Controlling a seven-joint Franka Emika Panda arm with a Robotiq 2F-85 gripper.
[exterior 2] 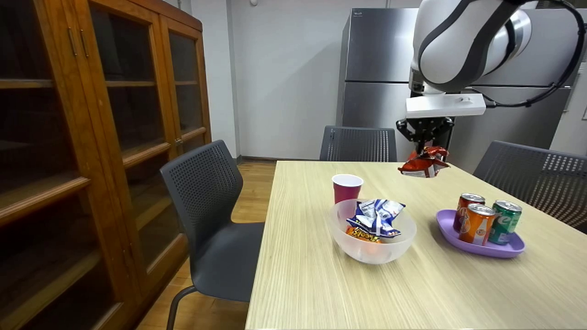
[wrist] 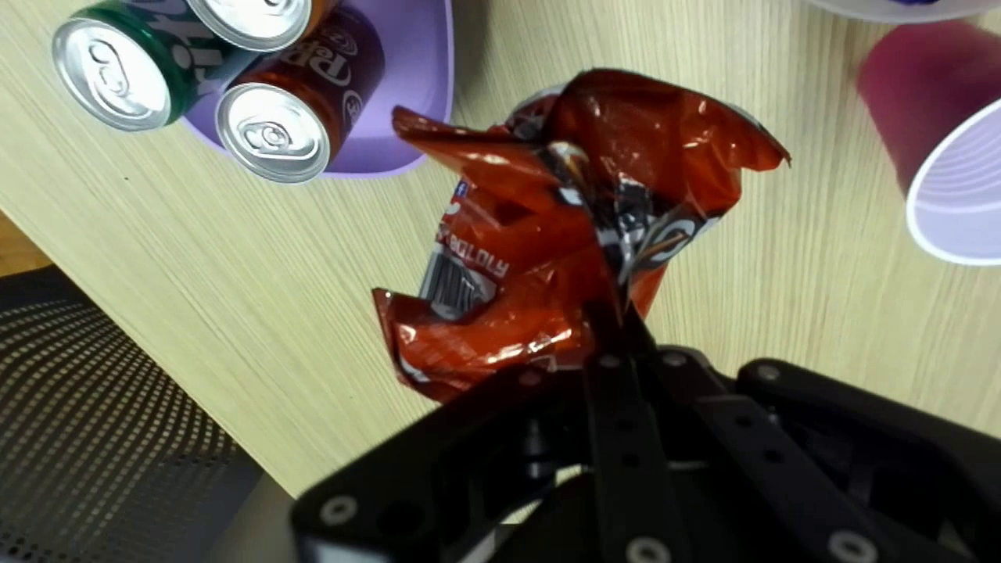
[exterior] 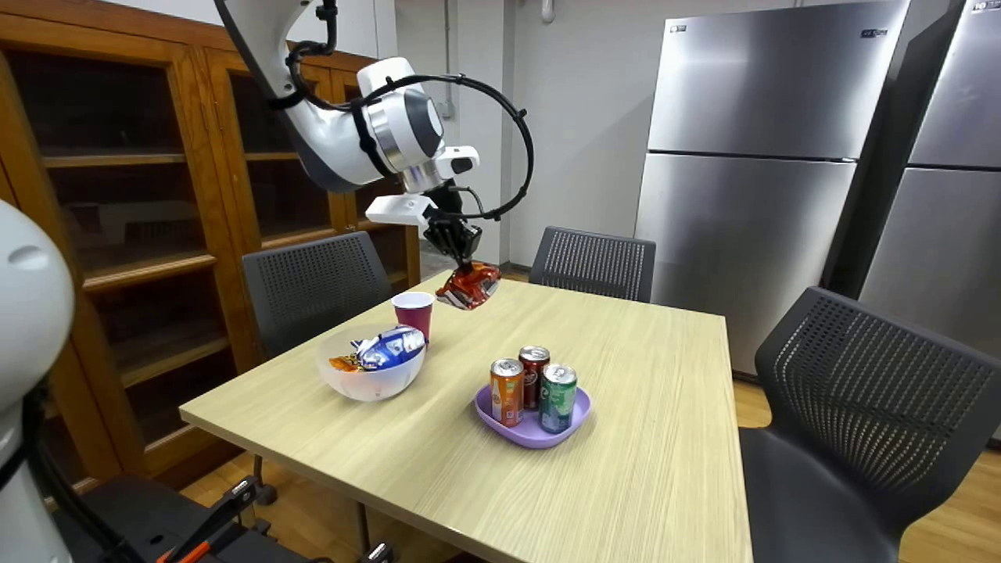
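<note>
Clamped tight, the gripper [wrist: 622,328] of a white robot arm [exterior: 336,148] pinches a crumpled red snack bag [wrist: 547,258] above a pale wooden table [exterior: 649,407]. The bag dangles directly beneath the gripper, its glossy wrapper creased and the word "BOLDLY" legible on it in the wrist view. To the gripper's left in both exterior views stands an upright maroon cup [exterior 2: 347,191] with a white rim. Just beside the cup, and nearer the cameras than the gripper, a frosted bowl [exterior 2: 371,254] holds a blue-and-white bag [exterior 2: 378,217] partly covering an orange packet [exterior 2: 362,234]. To the gripper's right, also toward the cameras, a purple tray [exterior: 533,439] carries a dark red can [exterior: 534,377], an orange can [exterior: 507,396] and a green can [exterior: 558,404], all upright, the dark red one closest to the gripper. One mesh-backed chair [exterior 2: 357,143] sits behind the gripper, a second chair [exterior 2: 202,192] off to its left, a third chair [exterior: 868,383] off to its right. Farther out, a wooden cabinet [exterior 2: 104,160] lines the gripper's left, and a steel refrigerator [exterior: 758,219] rises behind it.
</note>
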